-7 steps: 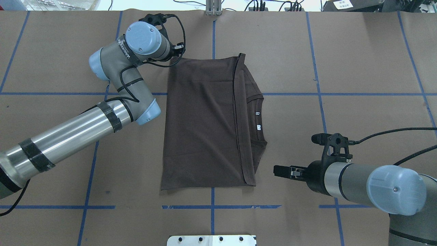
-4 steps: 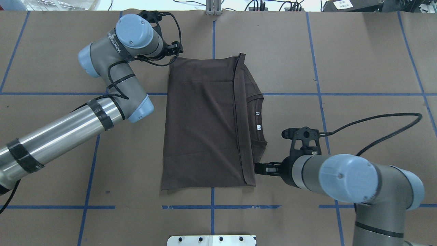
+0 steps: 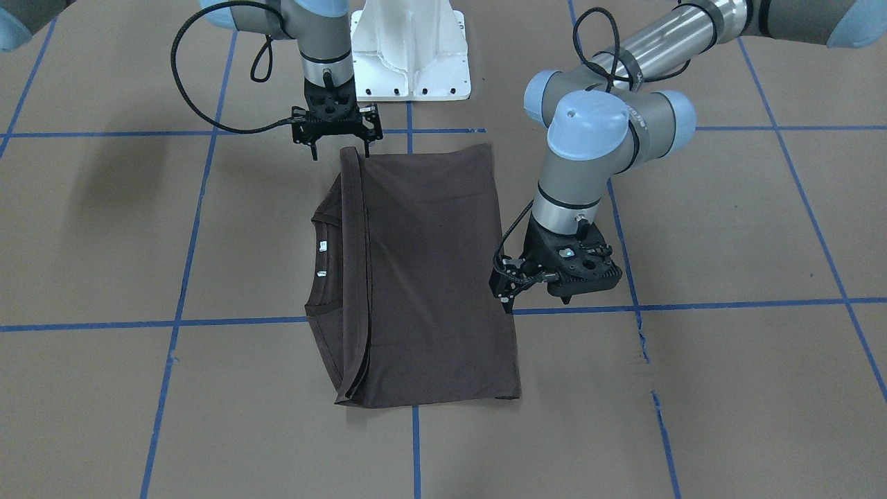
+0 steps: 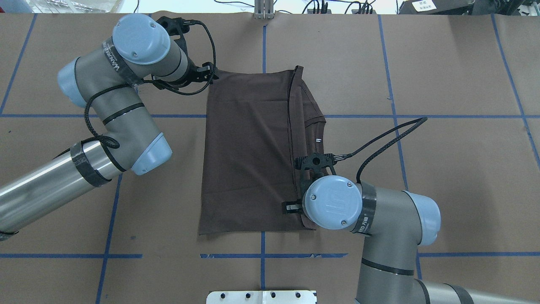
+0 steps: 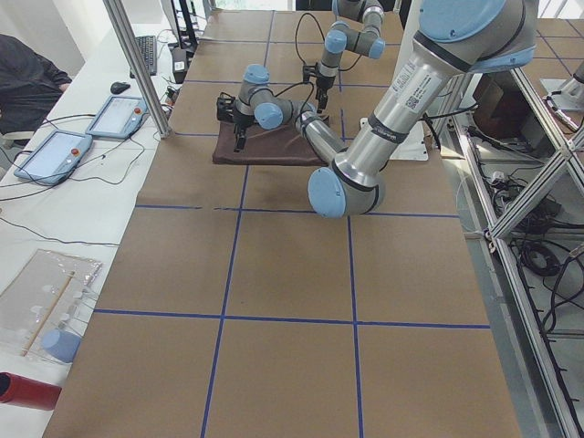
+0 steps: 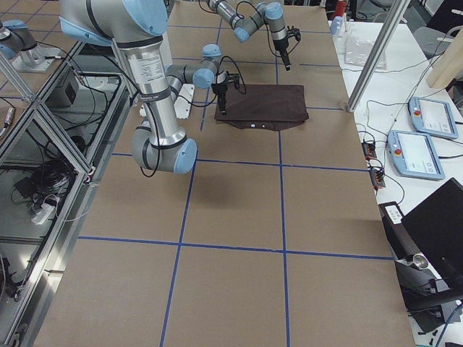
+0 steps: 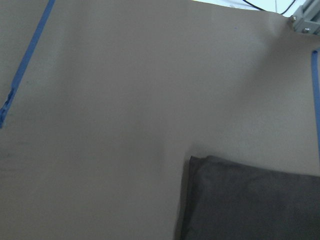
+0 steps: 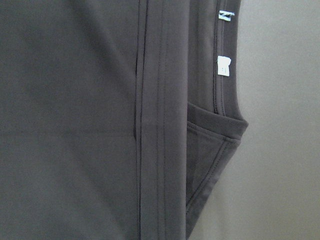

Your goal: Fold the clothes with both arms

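At left, the left arm: enters from the lower left edge of the overhead view, bends at the elbow and turns its wrist toward the table's far side; carries the left gripper pointing down, its black fingers apart; hangs above the far left corner of the T-shirt, clear of the cloth; in the left wrist view, just that corner with bare brown paper around it.

In the middle, the T-shirt: lies flat on the table, folded to a rough rectangle, over a crossing of the blue tape lines; shows a hemmed flap edge running from the far side to the near side, right of centre; beyond that edge, toward the right, the ribbed collar, the white neck tags and a folded shoulder poking out past the rectangle.

At right, the right arm: comes up from the lower right and reaches in over the cloth's near right corner; holds the right gripper pointing down at the near end of the flap edge, fingers spread, one on either side of that edge in the front-facing view; cloth flat beneath it; perhaps touching the fabric, too small in the side views to settle.

Behind both arms, the white base pedestal, near the T-shirt's near edge.
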### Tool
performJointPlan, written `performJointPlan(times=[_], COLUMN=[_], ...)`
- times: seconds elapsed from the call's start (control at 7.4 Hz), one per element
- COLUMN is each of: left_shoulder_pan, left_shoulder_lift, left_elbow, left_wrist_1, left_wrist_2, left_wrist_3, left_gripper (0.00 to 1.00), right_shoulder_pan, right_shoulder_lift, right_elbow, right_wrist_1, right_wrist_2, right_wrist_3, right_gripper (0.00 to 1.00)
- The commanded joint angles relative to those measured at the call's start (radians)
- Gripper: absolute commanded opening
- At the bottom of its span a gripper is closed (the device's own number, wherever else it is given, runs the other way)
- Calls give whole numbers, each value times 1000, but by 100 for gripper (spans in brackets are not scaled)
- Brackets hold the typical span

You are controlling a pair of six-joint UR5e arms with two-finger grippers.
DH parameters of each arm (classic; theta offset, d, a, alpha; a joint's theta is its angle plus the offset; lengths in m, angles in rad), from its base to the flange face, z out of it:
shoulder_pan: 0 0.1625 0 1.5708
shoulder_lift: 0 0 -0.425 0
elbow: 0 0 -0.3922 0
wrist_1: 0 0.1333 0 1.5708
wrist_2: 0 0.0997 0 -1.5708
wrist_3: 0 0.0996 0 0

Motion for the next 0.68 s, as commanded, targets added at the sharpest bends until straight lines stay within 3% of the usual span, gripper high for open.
performJointPlan(times=[0.0, 0.54], left_shoulder_pan=[21, 21], left_shoulder_lift=[14, 15], left_elbow=[-32, -32], left_wrist_1=[17, 16], left_wrist_2=[-7, -6], left_wrist_3=[-8, -7], left_gripper=[100, 100], right_shoulder_pan=[-1, -8], right_shoulder_lift=[16, 26], right_elbow=[-65, -104], right_wrist_1=[-11, -11], right_wrist_2=[56, 67], right_wrist_3=[-46, -58], right_gripper=[100, 100])
